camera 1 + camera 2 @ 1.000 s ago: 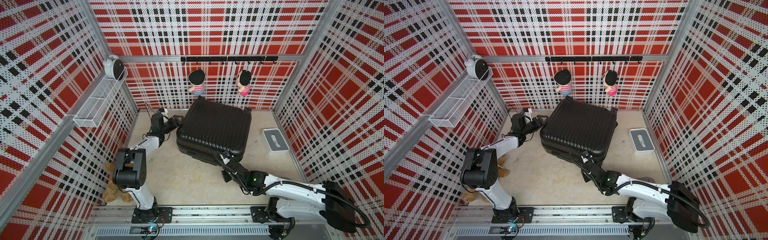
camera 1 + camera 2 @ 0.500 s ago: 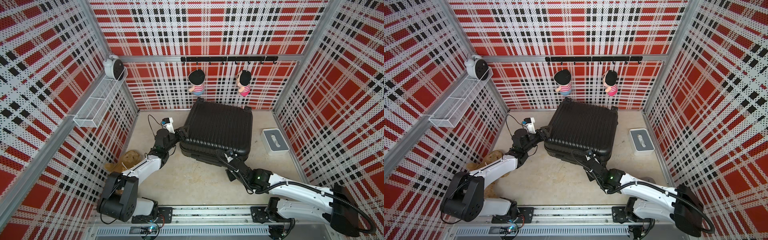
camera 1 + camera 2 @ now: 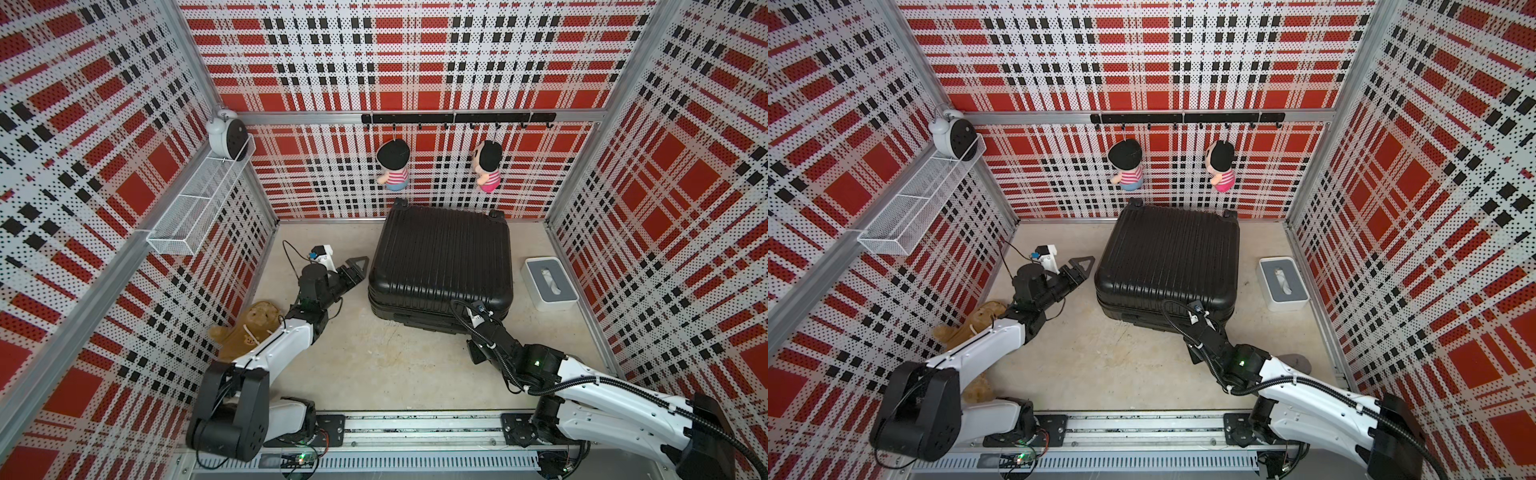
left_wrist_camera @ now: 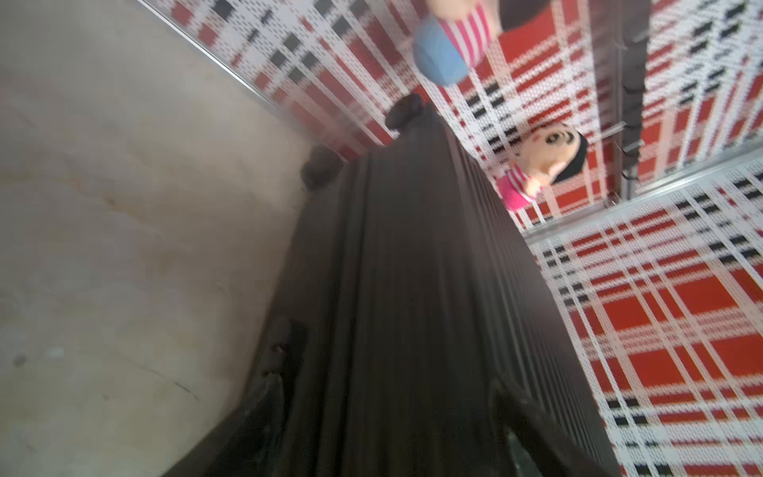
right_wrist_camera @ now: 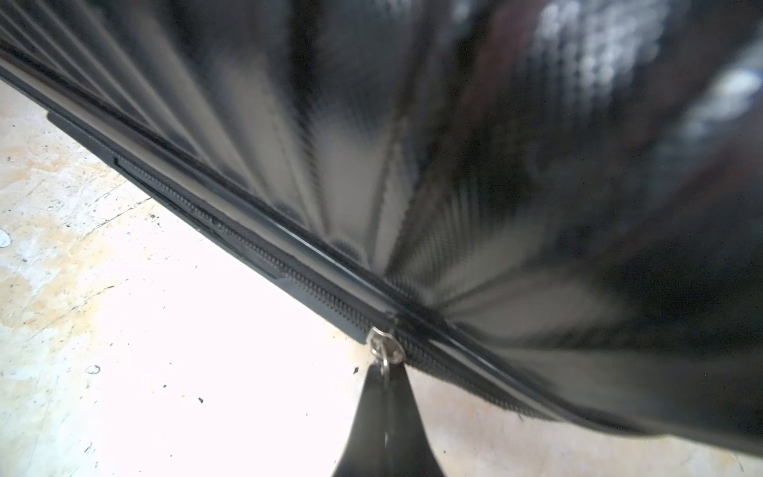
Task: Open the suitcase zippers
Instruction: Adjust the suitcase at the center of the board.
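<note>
Unzipping stage: we judge that the step in hand is drawing a pull along the seam. We cannot tell how much of the track is already parted.
Suitcase position: the suitcase (image 3: 440,257) lies flat on the surface (image 3: 374,365), with its far end near the back wall. A tissue box (image 3: 548,282) sits apart on its right.
Right end effector: the right end effector (image 5: 386,417) is fully closed and pinches the tab of the zipper pull (image 5: 386,351). The pull is on the case's near edge, toward its right corner.
Left end effector: the left end effector (image 3: 355,270) has its jaws wide apart and empty. It is just beside the case's left side; we cannot confirm contact.
Next move: we expect a steady draw along the zippers (image 5: 264,256), parallel to the seam and then around the rounded corner. The left arm may need to brace the shell against sliding.
Materials: the shell is hard, glossy and black, with parallel ribs and rounded corners. The black track is fine-toothed and set on fabric tape. The slider is small, silver-coloured metal with a ring. The surface is matt, stained and beige.
</note>
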You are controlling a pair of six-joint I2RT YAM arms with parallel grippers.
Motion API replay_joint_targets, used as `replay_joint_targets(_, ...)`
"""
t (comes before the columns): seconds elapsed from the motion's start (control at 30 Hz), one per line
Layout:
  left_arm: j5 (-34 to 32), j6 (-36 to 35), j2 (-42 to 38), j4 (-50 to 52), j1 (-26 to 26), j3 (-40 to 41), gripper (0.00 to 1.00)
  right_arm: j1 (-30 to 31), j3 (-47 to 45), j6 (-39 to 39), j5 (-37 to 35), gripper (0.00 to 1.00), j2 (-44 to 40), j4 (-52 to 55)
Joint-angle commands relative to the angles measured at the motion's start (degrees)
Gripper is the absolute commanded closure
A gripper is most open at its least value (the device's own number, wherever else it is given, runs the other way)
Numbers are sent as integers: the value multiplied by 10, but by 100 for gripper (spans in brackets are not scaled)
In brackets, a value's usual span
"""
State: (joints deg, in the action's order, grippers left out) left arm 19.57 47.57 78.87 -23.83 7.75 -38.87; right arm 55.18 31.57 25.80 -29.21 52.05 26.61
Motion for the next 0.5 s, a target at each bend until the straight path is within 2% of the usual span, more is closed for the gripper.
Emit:
replay_joint_targets(0.0, 62, -6, 93, 25, -27, -48, 27, -3, 8, 7, 5, 100, -5, -33)
replay_joint_targets(0.1, 117, -6, 181, 10, -29, -94, 31, -4, 13, 5, 6, 100, -1, -29)
replay_joint_targets(0.27, 159, 2, 256, -29, -17, -112, 31, -4, 21, 7, 7, 100, 3, -26)
replay_joint_targets(0.47, 185, 31, 255, -104, 2, -43, 32, -4, 25, 16, 10, 100, 14, -28)
